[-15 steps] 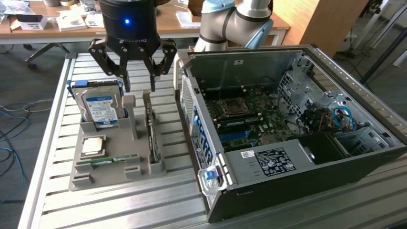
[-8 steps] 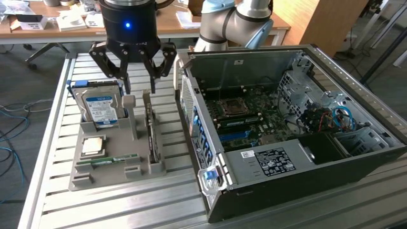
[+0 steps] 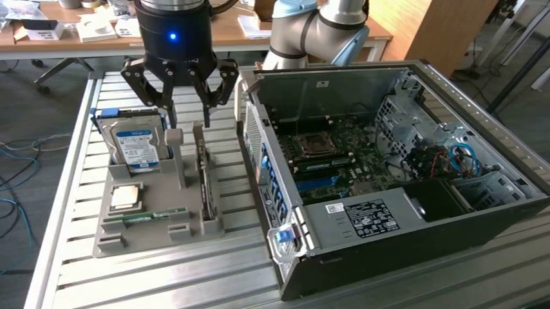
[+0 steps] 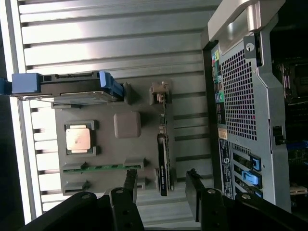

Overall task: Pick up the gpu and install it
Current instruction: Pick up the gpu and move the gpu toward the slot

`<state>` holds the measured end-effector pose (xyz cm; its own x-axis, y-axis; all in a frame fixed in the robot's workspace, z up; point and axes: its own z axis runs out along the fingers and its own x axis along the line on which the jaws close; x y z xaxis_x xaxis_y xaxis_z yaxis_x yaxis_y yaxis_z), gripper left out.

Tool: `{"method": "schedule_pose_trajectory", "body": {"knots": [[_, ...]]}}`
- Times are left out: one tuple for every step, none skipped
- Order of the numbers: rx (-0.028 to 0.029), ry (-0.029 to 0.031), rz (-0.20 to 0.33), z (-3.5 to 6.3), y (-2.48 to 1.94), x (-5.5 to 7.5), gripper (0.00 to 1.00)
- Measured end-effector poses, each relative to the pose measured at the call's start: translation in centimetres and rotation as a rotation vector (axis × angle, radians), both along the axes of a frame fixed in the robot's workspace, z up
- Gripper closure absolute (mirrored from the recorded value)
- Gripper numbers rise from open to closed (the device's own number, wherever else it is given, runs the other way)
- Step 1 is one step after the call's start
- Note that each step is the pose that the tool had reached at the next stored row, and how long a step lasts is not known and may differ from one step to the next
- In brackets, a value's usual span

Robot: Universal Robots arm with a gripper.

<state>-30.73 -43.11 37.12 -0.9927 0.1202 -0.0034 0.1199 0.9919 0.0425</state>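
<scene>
Wrist view: the gripper (image 4: 161, 177) is spread wide and holds nothing. One end of the gpu (image 4: 162, 154) lies in the gap between its two fingers (image 4: 130, 185). The card stands on edge, so you see it as a thin dark strip. Its long axis runs straight away from the fingers, square to the line joining them, so the two faces of the card face the finger pads.

In the exterior view the gripper (image 3: 190, 122) hangs above the far end of the card, apart from it. The gpu (image 3: 206, 187) runs from there toward the camera, roughly parallel to the side of the case (image 3: 395, 193).

Check the holder (image 3: 185, 199):
- The gpu sits in the slot nearest the case.
- The hard drive (image 3: 135, 145) stands upright at the far corner.
- The CPU (image 3: 126, 196) lies flat and the memory stick (image 3: 146, 215) stands on its long edge in their seats.

The case lies open on the exterior view's right with the motherboard (image 3: 344, 154) exposed. The gpu is not yet in it.
</scene>
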Motion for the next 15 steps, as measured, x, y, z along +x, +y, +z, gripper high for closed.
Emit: {"method": "schedule_pose_trajectory", "body": {"knots": [[-0.0001, 0.0000, 0.000, 0.00, 0.00, 0.00, 0.47], [0.0000, 0.0000, 0.000, 0.00, 0.00, 0.00, 0.47], [0.0001, -0.0001, 0.000, -0.03, 0.00, 0.00, 0.47], [0.0002, -0.0003, 0.000, -0.08, 0.00, 0.00, 0.47], [0.0001, -0.0002, 0.000, -0.12, 0.00, 0.00, 0.47], [0.0000, 0.0000, 0.000, -0.16, 0.00, 0.00, 0.47], [0.0000, -0.0001, 0.000, -0.21, 0.00, 0.00, 0.47], [0.0000, 0.0000, 0.000, -0.26, 0.00, 0.00, 0.47], [0.0000, -0.0001, 0.000, -0.32, 0.00, 0.00, 0.47], [0.0000, -0.0001, 0.000, -0.37, 0.00, 0.00, 0.47], [0.0000, 0.0000, 0.000, -0.42, 0.00, 0.00, 0.47], [0.0000, -0.0001, 0.000, -0.48, 0.00, 0.00, 0.47], [0.0000, 0.0000, 0.000, -0.53, 0.00, 0.00, 0.47], [0.0000, 0.0000, 0.000, -0.58, 0.00, 0.00, 0.47], [0.0000, 0.0000, 0.000, -0.64, 0.00, 0.00, 0.47]]}}
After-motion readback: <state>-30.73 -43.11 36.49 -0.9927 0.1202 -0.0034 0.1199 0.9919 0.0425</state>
